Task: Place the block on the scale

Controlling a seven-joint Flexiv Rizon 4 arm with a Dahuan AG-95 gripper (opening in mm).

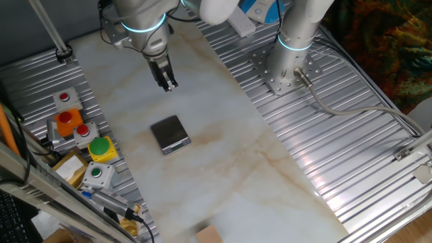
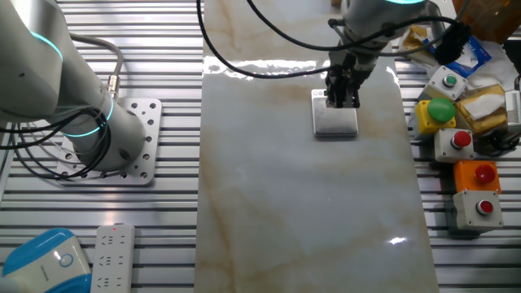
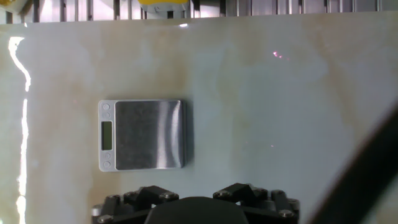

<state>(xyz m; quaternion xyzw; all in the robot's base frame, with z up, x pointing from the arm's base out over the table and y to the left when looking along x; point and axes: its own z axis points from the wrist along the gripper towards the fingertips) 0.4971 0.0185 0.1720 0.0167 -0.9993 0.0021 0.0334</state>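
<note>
Scale [image 1: 169, 133] sat near the middle of the pale marbled counter [image 1: 229, 175], its plate bare; in the hand view it lay at about nine o'clock of centre, display strip on its left edge. The block [image 1: 209, 233] lay well apart, at six o'clock in one fixed view, cut off by the bottom edge and out of sight in the other two views. The end effector [image 1: 167, 82] hung above the counter at twelve o'clock from the scale, carrying nothing; its fingers looked close together, though I could not tell whether they were fully closed.

The likely trouble was the long reach to the block past the scale; a low sweep could clip the scale and shove it. The block also sat near the counter's edge, so a skewed grip might nudge it off. A hard or off-centre set-down could tip it from the plate.
</note>
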